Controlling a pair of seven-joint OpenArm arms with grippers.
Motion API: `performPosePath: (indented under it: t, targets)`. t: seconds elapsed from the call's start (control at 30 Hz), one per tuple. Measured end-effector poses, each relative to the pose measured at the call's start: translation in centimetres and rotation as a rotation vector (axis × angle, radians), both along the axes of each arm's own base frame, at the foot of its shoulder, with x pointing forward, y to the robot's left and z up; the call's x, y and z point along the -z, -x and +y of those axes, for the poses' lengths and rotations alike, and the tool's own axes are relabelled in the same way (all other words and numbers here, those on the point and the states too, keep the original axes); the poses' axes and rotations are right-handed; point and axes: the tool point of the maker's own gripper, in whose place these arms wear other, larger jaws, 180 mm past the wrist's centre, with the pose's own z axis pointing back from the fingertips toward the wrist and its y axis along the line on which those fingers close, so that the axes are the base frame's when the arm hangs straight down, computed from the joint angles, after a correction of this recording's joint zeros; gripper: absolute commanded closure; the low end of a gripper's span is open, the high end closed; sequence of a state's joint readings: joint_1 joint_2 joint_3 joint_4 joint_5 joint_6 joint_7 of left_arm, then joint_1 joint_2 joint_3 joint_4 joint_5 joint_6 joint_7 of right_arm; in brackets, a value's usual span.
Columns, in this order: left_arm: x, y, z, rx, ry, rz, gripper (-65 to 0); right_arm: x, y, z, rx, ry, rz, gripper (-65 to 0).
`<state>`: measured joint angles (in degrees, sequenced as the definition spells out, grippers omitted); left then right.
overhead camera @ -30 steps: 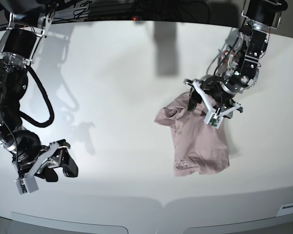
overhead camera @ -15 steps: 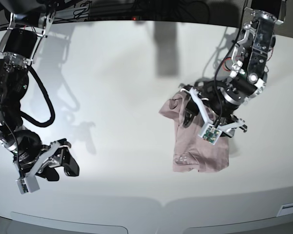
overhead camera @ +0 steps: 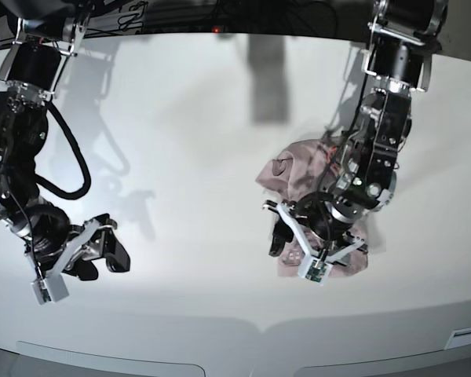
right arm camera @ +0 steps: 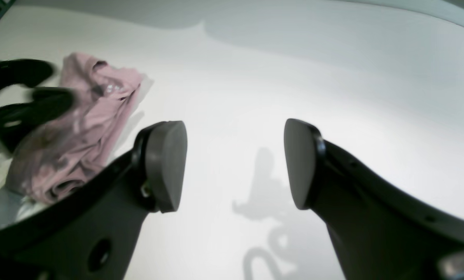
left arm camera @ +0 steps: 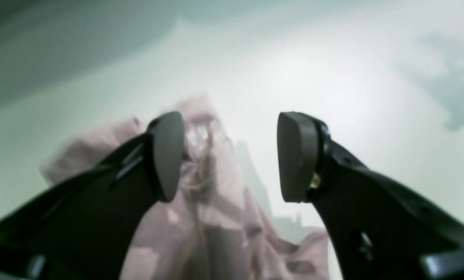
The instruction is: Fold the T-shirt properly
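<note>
We see our left pincer [overhead camera: 302, 247], spread and empty, now raised over the near hem of the rumpled pink T-shirt [overhead camera: 298, 169] on the white table [overhead camera: 188, 141], ready for another fold, while our right pincer [overhead camera: 90, 259] idles spread, well apart.

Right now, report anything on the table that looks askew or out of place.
The pink T-shirt lies bunched and creased, not flat or squarely folded, partly hidden under the left end effector, whose jaws are open. Nothing else on the white table stands out.
</note>
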<state>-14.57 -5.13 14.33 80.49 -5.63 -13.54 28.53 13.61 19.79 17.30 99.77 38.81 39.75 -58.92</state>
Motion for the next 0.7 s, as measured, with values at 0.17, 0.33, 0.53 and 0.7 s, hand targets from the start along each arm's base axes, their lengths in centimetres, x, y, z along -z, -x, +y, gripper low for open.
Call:
performPosePath:
  t: [0.17, 0.33, 0.53, 0.7]
  targets:
    - [4.8, 0.0, 0.9, -0.025, -0.018, 0.116, -36.9, 0.3, 0.2, 0.0, 0.0, 0.001, 0.01, -39.0]
    - [9.2, 3.0, 1.2, -0.043, 0.017, 0.155, -36.9, 0.3, 0.2, 0.1, 0.0, -0.002, 0.007, -39.0]
    - [8.7, 2.6, 1.4, -0.035, -0.034, 0.178, -36.9, 0.2, 0.2, 0.1, -0.001, -0.004, 0.004, -39.0]
    - [2.4, 0.4, 0.4, -0.014, -0.027, 0.08, -36.9, 0.3, 0.2, 0.1, -0.001, -0.004, 0.004, -39.0]
